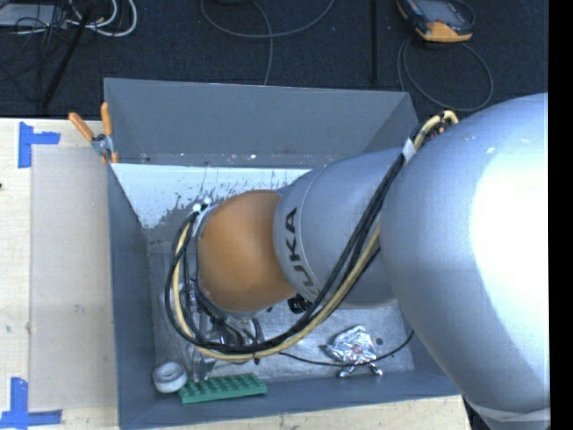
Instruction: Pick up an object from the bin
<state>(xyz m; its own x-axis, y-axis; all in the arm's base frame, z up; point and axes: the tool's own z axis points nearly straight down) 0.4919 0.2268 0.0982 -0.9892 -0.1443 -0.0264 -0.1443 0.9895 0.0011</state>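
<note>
**Hand (218,337) low in grey metal bin (125,285); open or closed cannot be told.**
Risk: the flat green ridged plastic strip (222,386) lies beside the bin wall, so a grasp may slip off.

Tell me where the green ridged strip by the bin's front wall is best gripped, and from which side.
Probably across its narrow width near the middle, coming from straight above: the green strip lies flat and long along the front wall, and a grey ring crowds its left end in the view.
</note>
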